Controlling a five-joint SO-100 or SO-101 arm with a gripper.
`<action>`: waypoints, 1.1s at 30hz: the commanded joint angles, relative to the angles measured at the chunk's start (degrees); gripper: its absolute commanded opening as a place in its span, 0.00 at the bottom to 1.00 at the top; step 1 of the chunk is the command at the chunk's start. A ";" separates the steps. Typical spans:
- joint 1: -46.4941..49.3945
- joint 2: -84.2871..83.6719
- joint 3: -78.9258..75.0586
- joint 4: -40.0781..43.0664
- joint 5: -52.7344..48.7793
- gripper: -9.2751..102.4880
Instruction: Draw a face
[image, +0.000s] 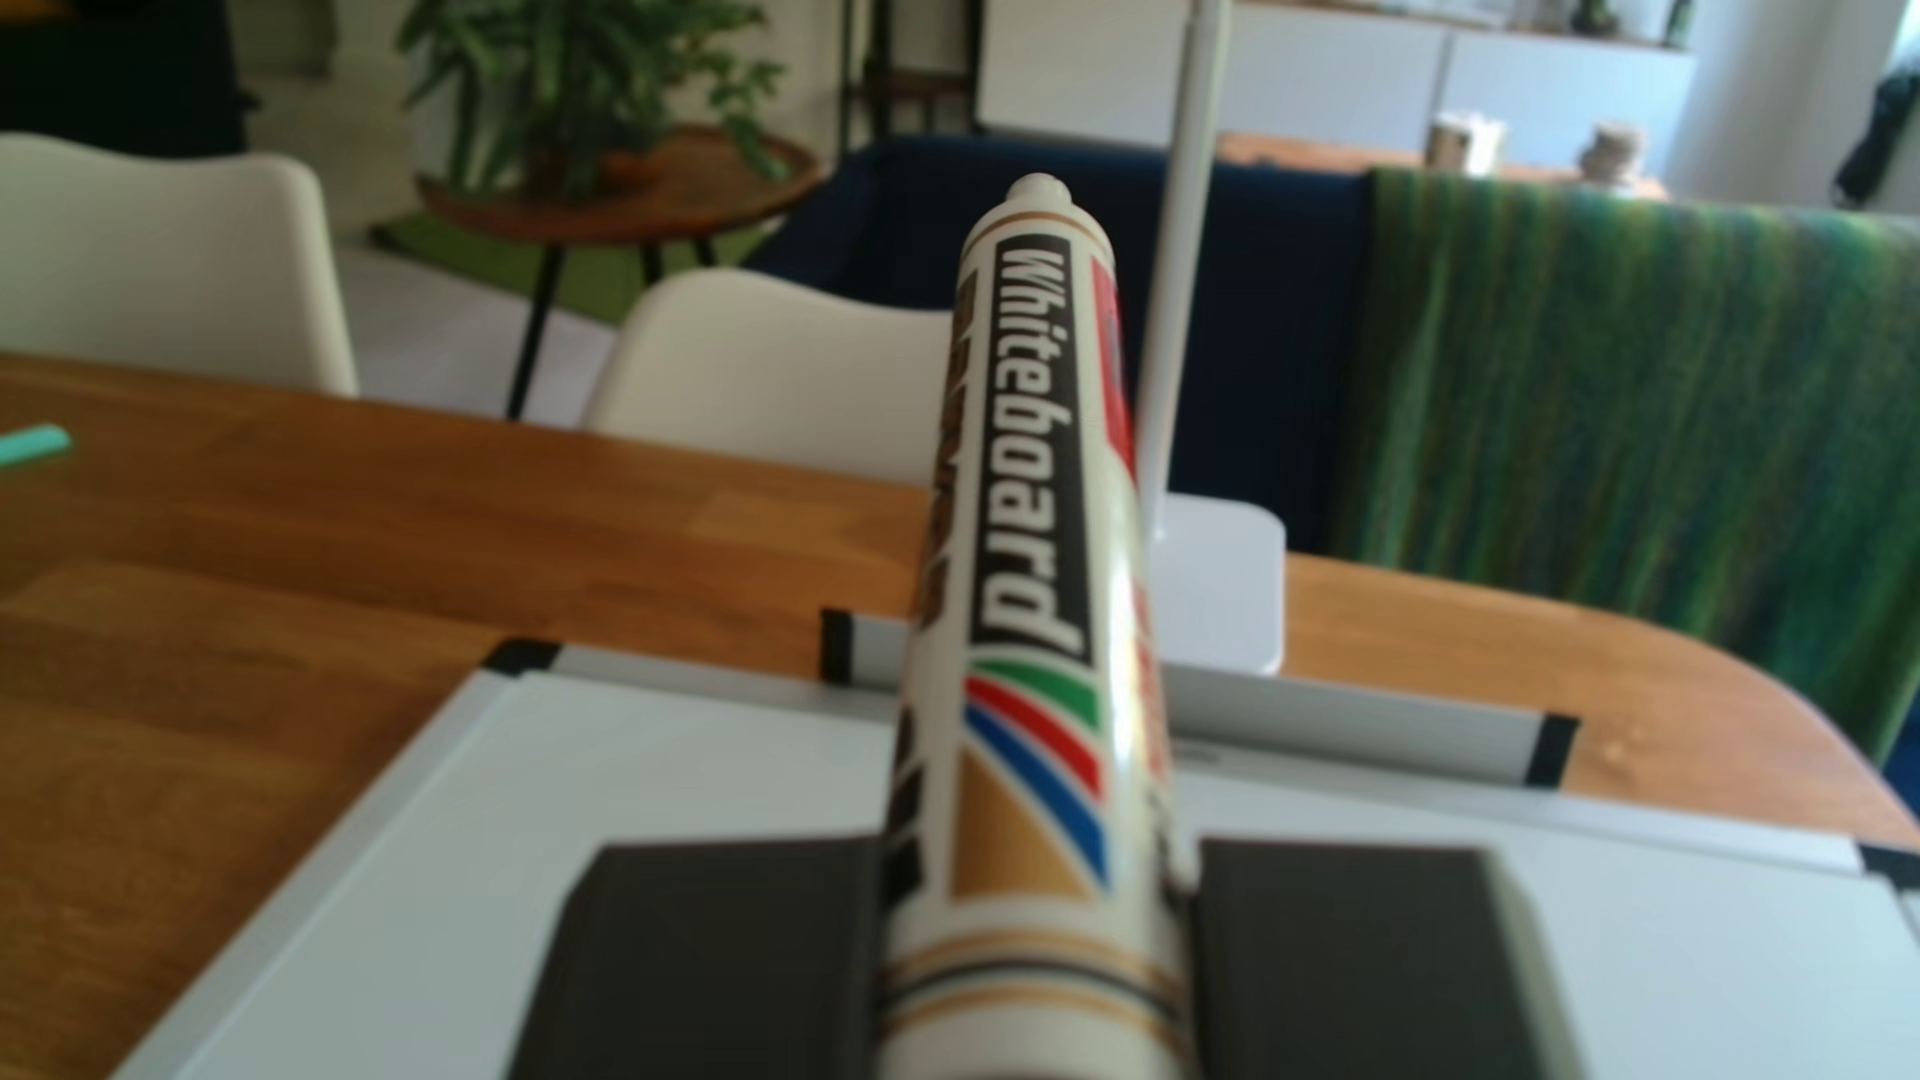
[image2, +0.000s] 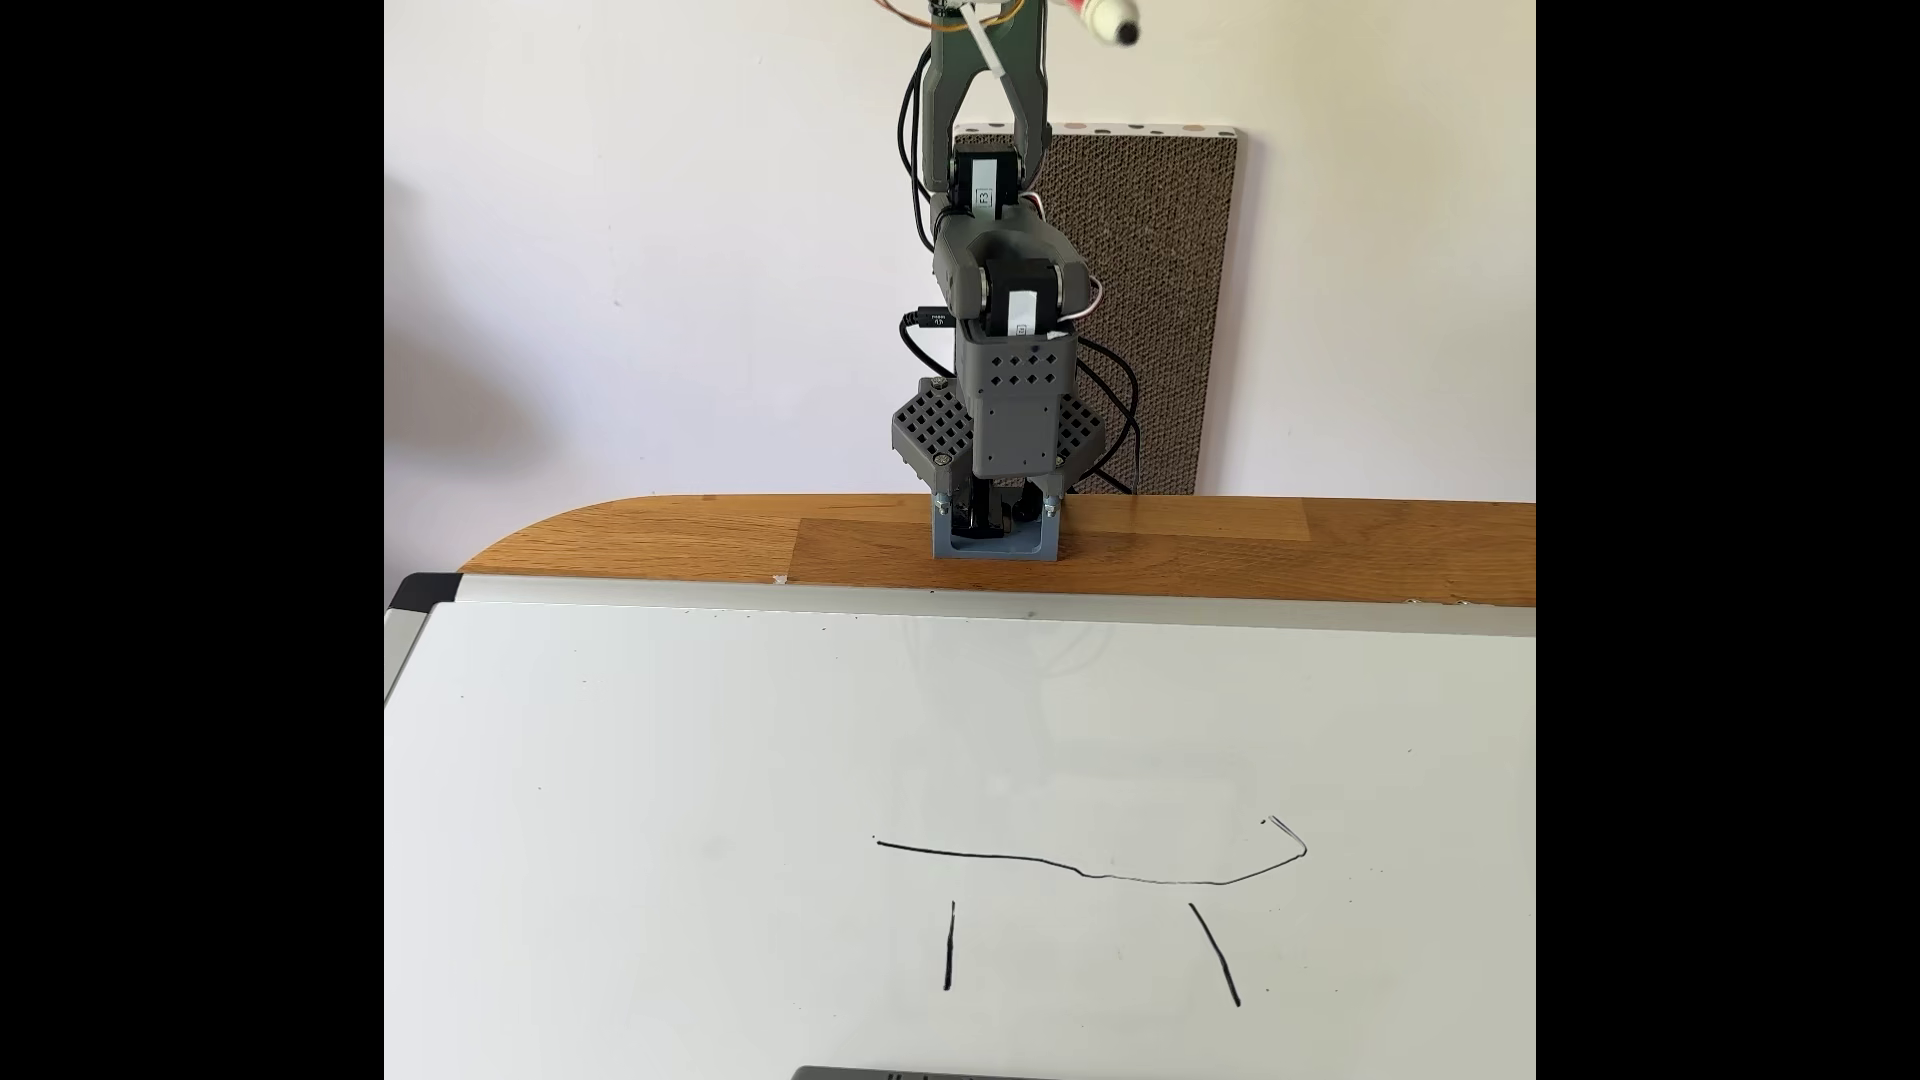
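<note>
The pincer (image: 1039, 935) grasps a marker (image: 1029, 582): in the other view two dark fingers (image: 717, 955) press against its barrel from left and right, and the barrel, printed "Whiteboard", runs up and away from the camera, its rounded end high over the counter (image: 312, 540). Below it lies the board (image: 644, 768), with black corner caps, near the counter's far edge in this view.

In the fixed view the arm (image2: 997, 280) stands upright from its base, clamped at the counter's (image2: 665, 540) back edge, just behind the board (image2: 644, 789). The marker's tip (image2: 1112, 19) shows at the top edge, well above the board.

The face (image2: 1091, 903) sits on the board's near half, right of centre: a long, slightly wavy line hooking up at its right end, with two short strokes beneath it, the left nearly upright, the right slanted.
</note>
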 joint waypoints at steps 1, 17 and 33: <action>-0.53 0.88 0.79 0.26 0.26 0.08; -0.35 10.46 12.74 0.53 0.53 0.08; 0.18 12.66 15.29 0.44 1.67 0.08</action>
